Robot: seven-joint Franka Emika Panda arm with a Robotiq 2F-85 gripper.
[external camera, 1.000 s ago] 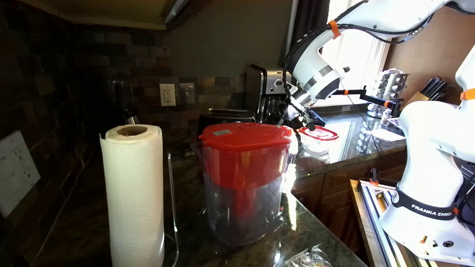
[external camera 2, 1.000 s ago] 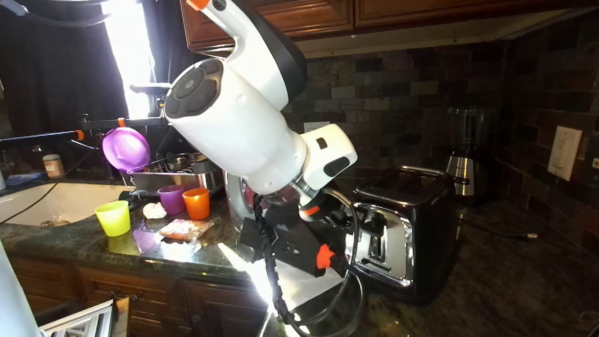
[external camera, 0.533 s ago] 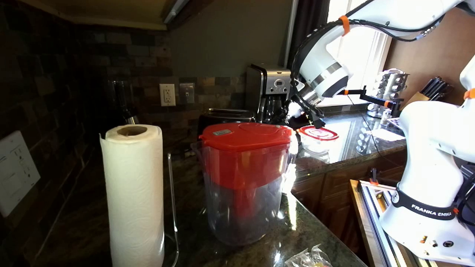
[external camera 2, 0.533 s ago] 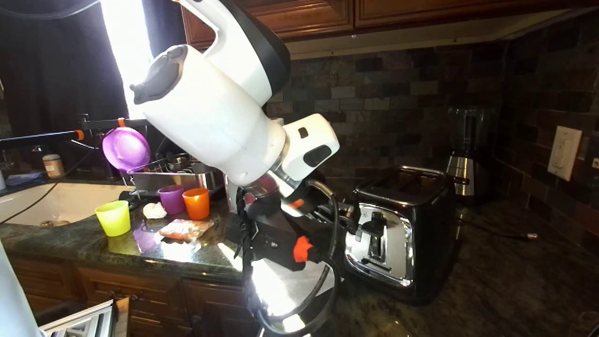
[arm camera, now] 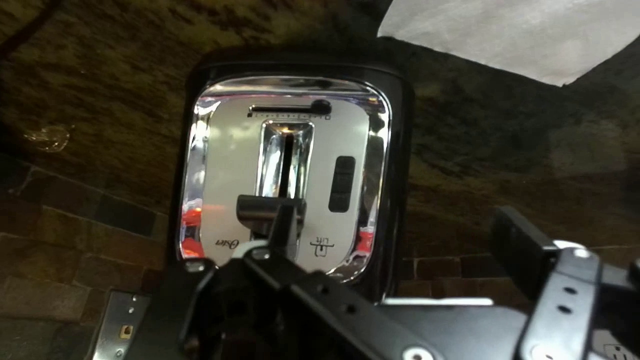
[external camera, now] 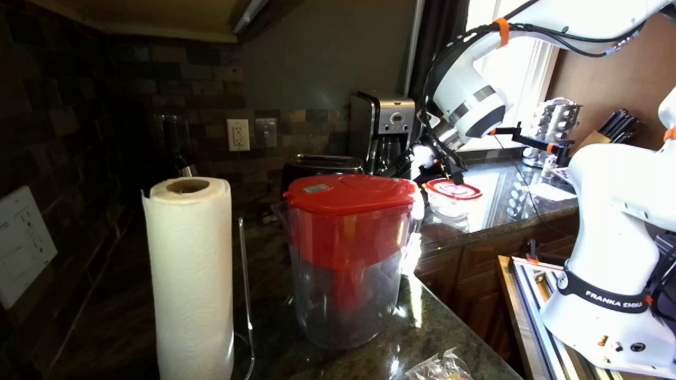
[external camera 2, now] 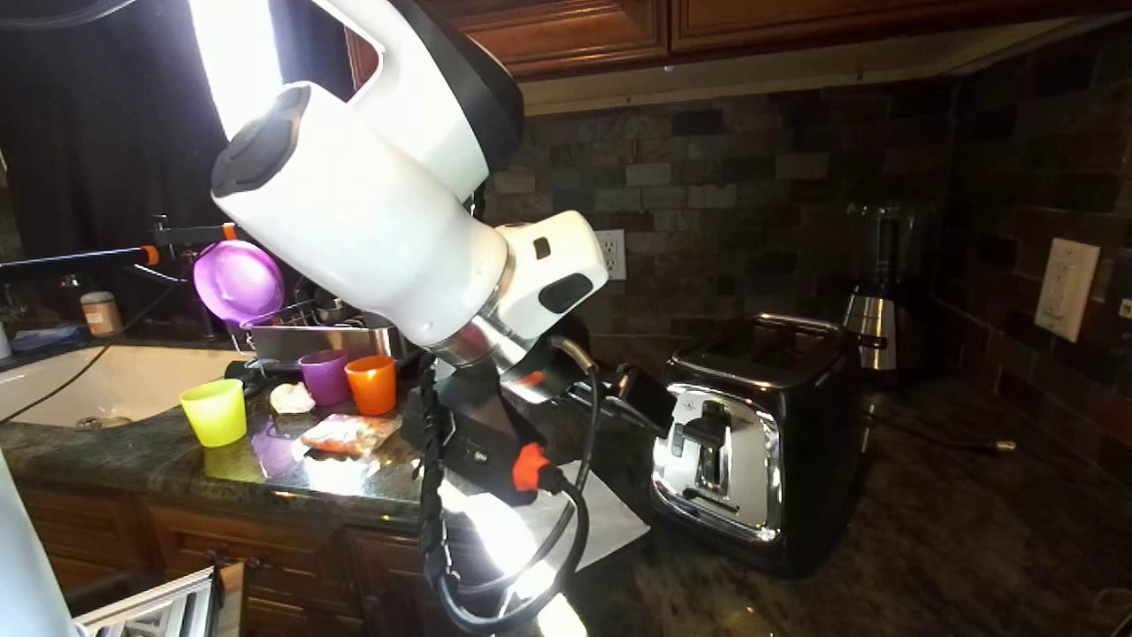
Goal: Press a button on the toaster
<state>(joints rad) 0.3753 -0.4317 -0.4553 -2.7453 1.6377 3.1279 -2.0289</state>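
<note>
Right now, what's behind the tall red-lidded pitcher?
In an exterior view, the coffee maker and the top of the toaster show above the pitcher. The pitcher covers the toaster's lower part.

The black toaster, its front shiny metal, stands upright on the countertop, lever up.

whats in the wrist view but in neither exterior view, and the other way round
Only the wrist view: legible Oster lettering. Only the exterior views, between them: the paper-towel roll, the red-lidded pitcher and the orange cup. Shared: the toaster, in every view; its lever and the fingers, in the wrist view and an exterior view.
</note>
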